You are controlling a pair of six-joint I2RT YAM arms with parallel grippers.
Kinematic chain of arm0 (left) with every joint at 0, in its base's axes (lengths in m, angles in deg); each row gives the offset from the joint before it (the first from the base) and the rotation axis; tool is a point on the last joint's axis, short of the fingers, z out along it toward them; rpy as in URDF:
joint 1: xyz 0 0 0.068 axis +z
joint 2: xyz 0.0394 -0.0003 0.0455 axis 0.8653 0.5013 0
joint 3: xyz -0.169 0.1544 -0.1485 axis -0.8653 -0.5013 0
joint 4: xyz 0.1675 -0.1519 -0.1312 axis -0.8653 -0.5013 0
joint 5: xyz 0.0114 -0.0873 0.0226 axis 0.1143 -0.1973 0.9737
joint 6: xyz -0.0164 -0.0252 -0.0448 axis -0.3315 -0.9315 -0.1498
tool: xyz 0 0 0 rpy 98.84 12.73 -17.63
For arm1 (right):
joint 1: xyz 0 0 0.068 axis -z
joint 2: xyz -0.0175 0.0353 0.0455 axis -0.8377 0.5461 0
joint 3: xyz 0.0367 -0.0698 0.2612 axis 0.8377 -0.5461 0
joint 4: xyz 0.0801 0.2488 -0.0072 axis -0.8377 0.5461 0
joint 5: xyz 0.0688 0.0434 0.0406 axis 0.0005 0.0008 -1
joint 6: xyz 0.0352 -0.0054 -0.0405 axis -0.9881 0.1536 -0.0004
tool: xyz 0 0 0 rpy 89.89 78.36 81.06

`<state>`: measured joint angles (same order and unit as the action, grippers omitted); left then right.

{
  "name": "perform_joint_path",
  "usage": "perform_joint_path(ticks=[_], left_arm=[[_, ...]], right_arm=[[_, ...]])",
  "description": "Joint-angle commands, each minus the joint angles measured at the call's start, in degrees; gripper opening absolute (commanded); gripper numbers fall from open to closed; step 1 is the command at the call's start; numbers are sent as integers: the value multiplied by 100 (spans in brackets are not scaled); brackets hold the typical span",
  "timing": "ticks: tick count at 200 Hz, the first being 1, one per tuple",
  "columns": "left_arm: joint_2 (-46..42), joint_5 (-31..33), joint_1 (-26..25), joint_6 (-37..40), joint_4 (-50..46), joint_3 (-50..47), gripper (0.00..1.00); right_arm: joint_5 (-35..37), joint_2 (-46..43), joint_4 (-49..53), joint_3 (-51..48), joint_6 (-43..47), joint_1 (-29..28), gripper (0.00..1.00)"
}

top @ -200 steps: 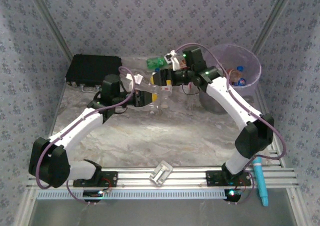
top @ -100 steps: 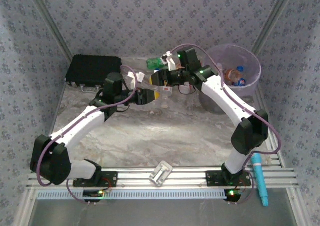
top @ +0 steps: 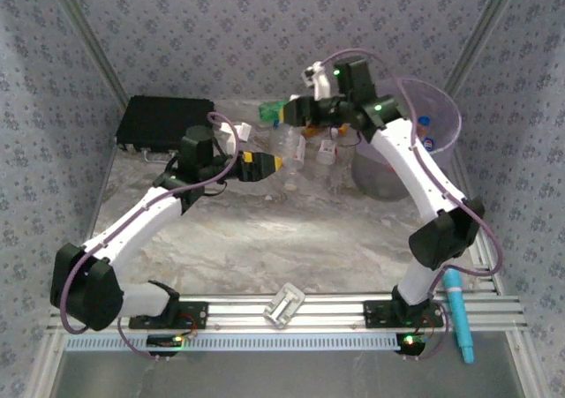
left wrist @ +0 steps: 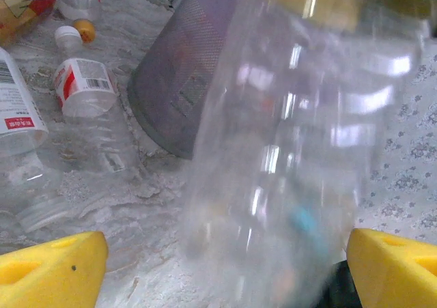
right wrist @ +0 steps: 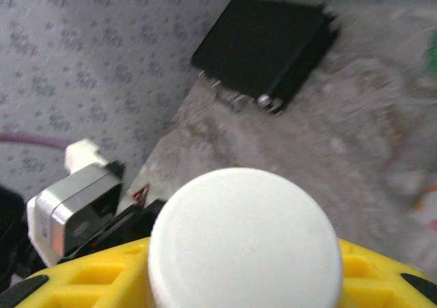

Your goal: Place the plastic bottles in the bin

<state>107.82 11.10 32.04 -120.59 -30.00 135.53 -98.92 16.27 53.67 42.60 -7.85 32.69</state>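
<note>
Left arm [top: 141, 226] reaches out from its base at the near edge, angled toward the middle of the tabletop [top: 265, 239], wrist level. The left gripper [top: 267, 164] points toward the bin side. Right arm [top: 415, 173] climbs from its base, folds at the elbow by the right edge and stretches back toward the far edge, its wrist bent leftward.

The right gripper [top: 294, 114] is clamped on the white cap [right wrist: 242, 240] of a clear bottle [top: 290, 155]; on the right wrist camera, the yellow fingers [right wrist: 95, 281] hug that cap on both sides. The bottle hangs roughly upright below it, over the far middle of the tabletop, just left of the bin [top: 452, 120].

Left wrist camera now: the yellow fingertips [left wrist: 48, 267] stand wide apart, and the clear bottle fills the space between them. There is a gap on one side; whether the other fingertip touches, I cannot tell.

The bin stands in the far right corner with several capped bottles [top: 422, 135] inside. A green bottle [top: 272, 109] lies by the far edge. More clear bottles lie loose near the bin's foot, among them a red-and-white labelled bottle [left wrist: 82, 89]. The black case [top: 163, 120] sits in the far left corner.
</note>
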Motion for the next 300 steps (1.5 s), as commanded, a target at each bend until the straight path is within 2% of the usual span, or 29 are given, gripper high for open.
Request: perform_joint_path(ticks=[1, 53, 74, 101, 151, 244, 300], left_arm=[[-142, 385, 1, 225, -421, 31, 89], [629, 2087, -53, 184, -1370, 416, 81], [1111, 2702, -224, 146, -1616, 697, 80], [1712, 3169, -465, 150, -1657, 986, 80], [2666, 3447, -763, 150, -1761, 1642, 79], [3735, 3560, -976, 227, -1955, 2388, 77], [4095, 3505, -1005, 217, -1949, 2621, 75]], right_arm=[[721, -497, 569, 502, 432, 577, 38], [1626, -992, 987, 830, 591, 2131, 38], [2155, -918, 1231, 954, 838, 2555, 37], [2702, -707, 1428, 903, 1071, 2964, 37], [3255, -82, 1839, 712, 1510, 3064, 37], [2757, 648, 2919, 330, 1827, 3140, 39], [2775, 997, 2990, 191, 1753, 3111, 41]])
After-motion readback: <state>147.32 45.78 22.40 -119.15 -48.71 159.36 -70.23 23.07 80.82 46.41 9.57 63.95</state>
